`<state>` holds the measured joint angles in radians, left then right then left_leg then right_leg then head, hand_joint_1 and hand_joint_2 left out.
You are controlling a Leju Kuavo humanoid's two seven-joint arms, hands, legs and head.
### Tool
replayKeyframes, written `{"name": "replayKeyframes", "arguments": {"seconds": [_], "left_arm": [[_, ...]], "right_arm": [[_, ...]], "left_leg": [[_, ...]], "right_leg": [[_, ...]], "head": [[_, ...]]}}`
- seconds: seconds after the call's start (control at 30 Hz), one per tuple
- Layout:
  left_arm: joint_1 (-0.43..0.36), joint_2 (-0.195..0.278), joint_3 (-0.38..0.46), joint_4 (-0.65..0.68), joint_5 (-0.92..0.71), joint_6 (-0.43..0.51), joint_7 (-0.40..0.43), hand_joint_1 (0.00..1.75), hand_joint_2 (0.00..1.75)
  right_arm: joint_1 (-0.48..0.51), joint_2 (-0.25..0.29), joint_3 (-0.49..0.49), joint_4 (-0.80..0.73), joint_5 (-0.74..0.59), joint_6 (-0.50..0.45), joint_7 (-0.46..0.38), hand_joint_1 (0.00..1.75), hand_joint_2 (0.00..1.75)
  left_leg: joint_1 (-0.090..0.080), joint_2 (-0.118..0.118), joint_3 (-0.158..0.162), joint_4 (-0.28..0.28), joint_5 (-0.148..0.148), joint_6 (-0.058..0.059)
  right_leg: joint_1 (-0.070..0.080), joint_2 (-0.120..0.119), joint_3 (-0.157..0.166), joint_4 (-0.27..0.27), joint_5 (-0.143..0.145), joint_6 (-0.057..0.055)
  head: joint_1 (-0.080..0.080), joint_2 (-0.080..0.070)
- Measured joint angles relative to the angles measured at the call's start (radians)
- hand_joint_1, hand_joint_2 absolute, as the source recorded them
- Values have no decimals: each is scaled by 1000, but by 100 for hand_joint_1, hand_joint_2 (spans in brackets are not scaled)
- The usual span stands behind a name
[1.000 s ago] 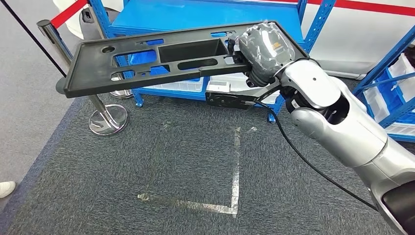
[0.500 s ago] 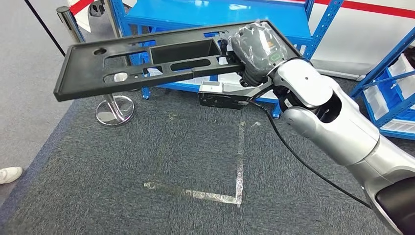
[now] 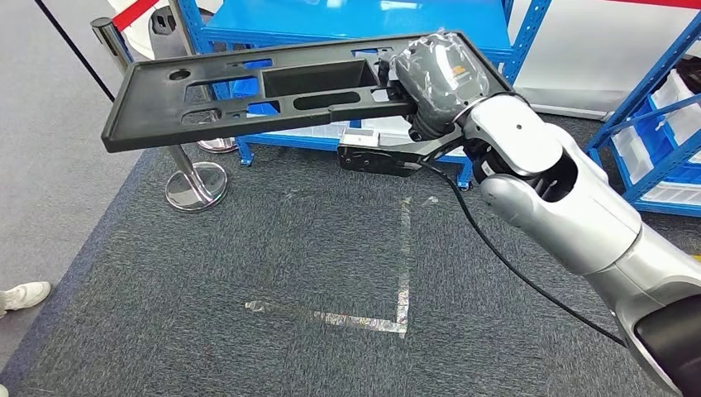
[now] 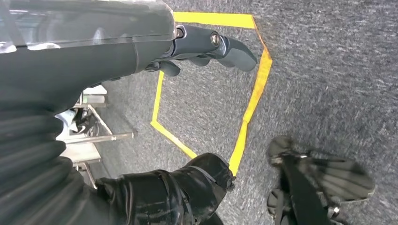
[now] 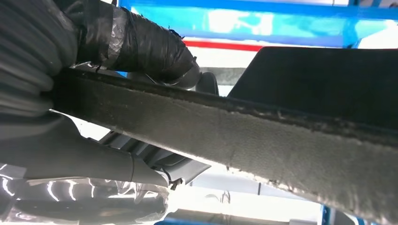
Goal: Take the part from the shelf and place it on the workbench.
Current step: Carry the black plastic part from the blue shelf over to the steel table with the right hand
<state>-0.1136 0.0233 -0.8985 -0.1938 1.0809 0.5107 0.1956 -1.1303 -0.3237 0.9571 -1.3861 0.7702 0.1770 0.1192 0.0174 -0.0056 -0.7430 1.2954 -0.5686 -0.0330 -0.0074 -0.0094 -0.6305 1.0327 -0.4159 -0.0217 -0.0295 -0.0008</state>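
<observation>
The part is a long, flat black plastic panel with several slots and a rectangular recess. My right hand grips it at its right end and holds it roughly level in the air, in front of the blue shelf. Up close in the right wrist view, the part's thick edge runs across the picture with my wrapped thumb pressed on top of it. My left hand hangs over the carpet, holding nothing, its fingers and thumb apart.
A chrome stanchion base stands under the part's left end. Silver tape marks a corner on the grey carpet. A blue rack with bins stands at the right. A person's white shoe is at the left edge. Yellow tape lies below my left hand.
The whole view has shifted, so the camera has moved. The part stays in my right hand's grip, still roughly level.
</observation>
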Motion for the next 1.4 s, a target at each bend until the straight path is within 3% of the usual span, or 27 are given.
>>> {"name": "replayKeyframes", "arguments": {"seconds": [0.03,0.07,0.13,0.2,0.23,0.37,0.5,0.67,0.8,0.87,0.93,1.0,1.03,1.07,1.13,1.2,1.27,1.33,1.4], "left_arm": [[0,0,-1,0,0,0,2,0,175],[0,0,-1,0,0,-1,4,0,175],[0,0,-2,0,0,-2,9,0,175],[-2,0,-4,0,-1,-3,13,0,175],[-2,0,-6,0,-2,-4,15,0,175],[2,-1,-9,0,-3,-8,19,0,175],[3,-1,-9,0,-1,-12,15,0,175],[5,-1,-11,0,0,-20,19,0,175],[6,-1,-14,0,-4,-30,20,0,175],[7,-1,-16,0,-6,-32,20,0,175],[6,-1,-16,0,-7,-34,20,0,175],[6,-1,-16,0,-7,-37,19,0,175],[6,-1,-16,0,-7,-38,19,0,175],[6,0,-16,0,-7,-40,19,0,175],[7,0,-17,0,-7,-43,17,0,175],[8,0,-17,0,-7,-45,15,0,175],[9,0,-17,0,-7,-46,13,0,175],[11,-1,-17,0,-6,-46,12,0,175],[11,-2,-17,0,-6,-46,11,0,175]], "right_arm": [[0,1,2,2,-1,0,0,175,175],[1,2,4,3,-2,0,0,175,175],[0,3,7,6,-5,0,2,175,175],[-1,4,9,9,-4,0,7,175,175],[-1,6,10,11,-4,1,10,175,175],[-4,10,17,19,5,2,13,175,175],[-13,12,23,27,18,14,24,175,175],[-37,12,29,65,20,21,37,175,175],[-77,11,29,125,20,21,47,175,175],[-100,9,29,152,20,22,48,175,175],[-117,7,29,182,19,24,48,175,175],[-127,6,29,214,19,27,48,175,175],[-132,4,29,229,19,29,49,175,175],[-138,2,29,242,19,29,50,175,175],[-155,-3,29,267,19,29,52,175,175],[-172,-6,29,289,18,28,53,175,175],[-183,-6,29,306,18,27,54,175,175],[-191,-6,29,318,18,27,54,175,175],[-196,-7,29,329,17,26,54,175,175]], "left_leg": [[0,0,6,4,5,-2],[1,0,33,-36,26,-3],[-1,0,110,-164,68,2],[-5,-2,150,-238,84,14],[-6,-2,150,-242,85,19],[-6,-2,148,-249,91,25],[-10,-2,144,-248,95,35],[-16,-3,140,-246,97,44],[-13,-5,144,-261,107,62],[-8,-8,152,-275,114,69],[-7,-15,154,-278,114,70],[-5,-28,156,-277,112,69],[-3,-37,158,-275,110,66],[-1,-47,161,-273,106,62],[2,-66,160,-266,97,51],[5,-82,152,-265,94,36],[10,-98,149,-270,96,20],[10,-70,137,-247,81,9],[7,-19,84,-149,40,2]], "right_leg": [[0,0,-7,4,3,1],[0,1,-13,9,4,3],[1,1,-23,19,7,8],[3,1,-30,25,12,17],[6,2,-32,24,13,22],[8,2,-32,16,12,8],[4,3,-30,5,29,32],[-2,3,-31,0,34,43],[-6,1,-35,0,31,55],[-5,4,-64,59,-6,59],[-8,7,-124,187,-62,61],[-12,7,-163,262,-74,63],[-14,8,-155,243,-52,62],[-17,13,-130,189,-18,62],[-23,45,-69,68,26,60],[-21,65,-40,16,25,55],[-17,49,-35,7,19,45],[-18,31,-25,-1,16,31],[-16,13,-15,-6,11,18]], "head": [[0,0],[0,0],[0,0],[1,0],[1,0],[7,0],[7,0],[7,0],[7,0],[10,0],[12,0],[12,0],[12,0],[12,0],[13,0],[13,0],[15,0],[14,0],[9,0]]}}
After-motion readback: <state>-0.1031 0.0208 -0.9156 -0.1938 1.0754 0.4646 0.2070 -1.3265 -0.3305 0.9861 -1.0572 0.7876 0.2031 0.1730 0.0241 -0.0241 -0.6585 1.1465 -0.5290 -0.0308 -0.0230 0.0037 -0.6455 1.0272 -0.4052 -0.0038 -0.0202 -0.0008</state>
